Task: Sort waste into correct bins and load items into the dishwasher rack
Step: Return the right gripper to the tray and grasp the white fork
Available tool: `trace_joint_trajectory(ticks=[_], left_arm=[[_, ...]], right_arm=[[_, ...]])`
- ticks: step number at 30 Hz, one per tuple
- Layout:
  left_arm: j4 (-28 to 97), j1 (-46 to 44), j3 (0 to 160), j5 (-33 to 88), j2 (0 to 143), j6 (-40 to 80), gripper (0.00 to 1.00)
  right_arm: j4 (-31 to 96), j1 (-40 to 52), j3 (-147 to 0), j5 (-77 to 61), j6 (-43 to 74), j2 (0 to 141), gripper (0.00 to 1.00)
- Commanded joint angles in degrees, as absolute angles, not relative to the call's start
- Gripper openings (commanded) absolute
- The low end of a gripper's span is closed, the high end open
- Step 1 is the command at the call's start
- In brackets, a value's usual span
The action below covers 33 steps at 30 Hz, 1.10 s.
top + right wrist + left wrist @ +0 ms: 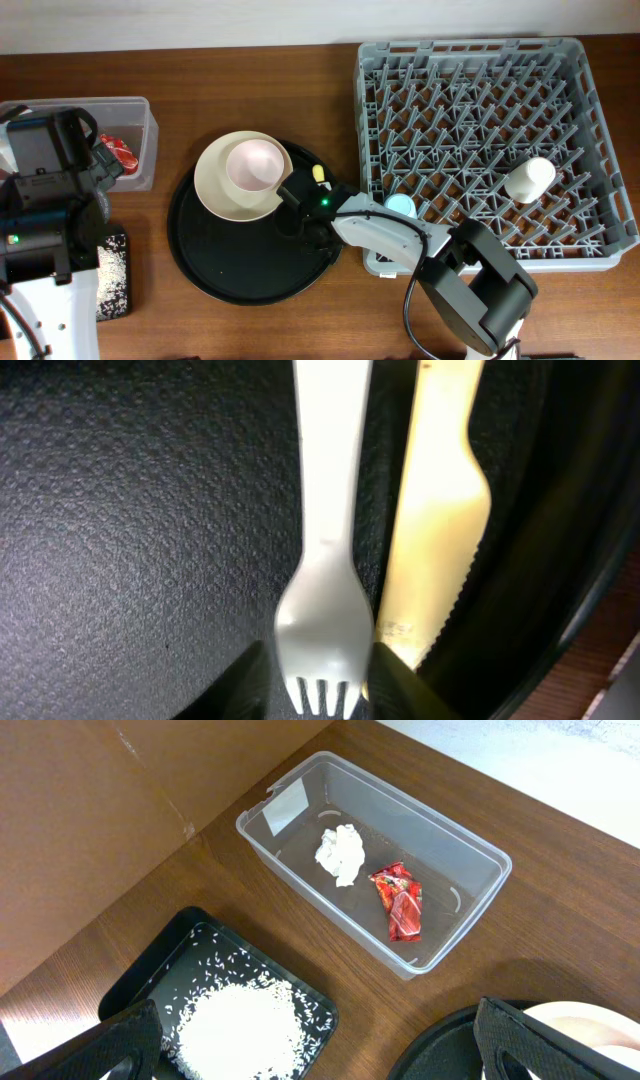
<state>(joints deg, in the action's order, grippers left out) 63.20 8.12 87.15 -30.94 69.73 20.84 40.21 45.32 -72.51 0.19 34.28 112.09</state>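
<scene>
1 fork [325, 540], handle cut off, grasped by right hand [320, 688], left hand [325, 1045] released

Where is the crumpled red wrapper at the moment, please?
In the left wrist view, the red wrapper lies inside the clear tub, beside the white tissue. Overhead, that tub sits at the table's far left edge.

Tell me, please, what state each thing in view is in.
Clear rectangular plastic tub: holds crumpled white tissue, crumpled red wrapper.
Shallow black rectangular bin: holds white rice grains.
Small pink bowl: upright on large cream round plate.
White cup: in grey pegged plastic rack.
Light blue cup: at rack's corner.
Pale plastic fork: flat on round black tray, beside yellow plastic knife.
Left gripper: open, empty.
Right gripper: shut on fork's head.
</scene>
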Motion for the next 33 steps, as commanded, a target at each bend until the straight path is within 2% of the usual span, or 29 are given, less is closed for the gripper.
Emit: trace_joint_trajectory(ticks=[1,8,9,10,13,15,16,18,21,23,28,33], left_arm=[[63.11,8.32,87.64,-31.77,69.41,21.63,0.99],[63.11,8.32,87.64,-31.77,69.41,21.63,0.99],[63.11,8.32,87.64,-31.77,69.41,21.63,0.99],[63.11,8.32,87.64,-31.77,69.41,21.63,0.99],[63.11,8.32,87.64,-31.77,69.41,21.63,0.99],[63.11,8.32,87.64,-31.77,69.41,21.63,0.99],[63.11,8.32,87.64,-31.77,69.41,21.63,0.99],[63.11,8.32,87.64,-31.77,69.41,21.63,0.99],[63.11,8.32,87.64,-31.75,69.41,21.63,0.99],[63.11,8.32,87.64,-31.77,69.41,21.63,0.99],[63.11,8.32,87.64,-31.77,69.41,21.63,0.99],[63.11,8.32,87.64,-31.77,69.41,21.63,0.99]], right_arm=[[40.25,45.74,-71.94,0.69,34.85,113.73,0.26],[41.63,45.74,-73.49,0.69,34.81,113.73,0.26],[42.0,45.74,-73.97,0.69,34.81,113.73,0.29],[42.04,45.74,-74.06,0.67,34.81,113.73,0.39],[42.09,45.76,-74.06,0.69,34.83,113.73,0.49],[41.95,45.76,-74.06,0.69,34.85,113.73,0.48],[41.98,45.76,-74.04,0.67,34.85,113.73,0.44],[42.0,45.76,-74.06,0.49,34.85,113.73,0.3],[42.87,45.74,-74.37,0.51,34.83,113.73,0.3],[44.47,45.69,-76.58,0.69,34.39,113.65,0.34],[47.86,45.69,-84.16,0.69,32.4,111.5,0.35],[51.64,46.15,-83.46,0.71,35.05,111.07,0.38]])
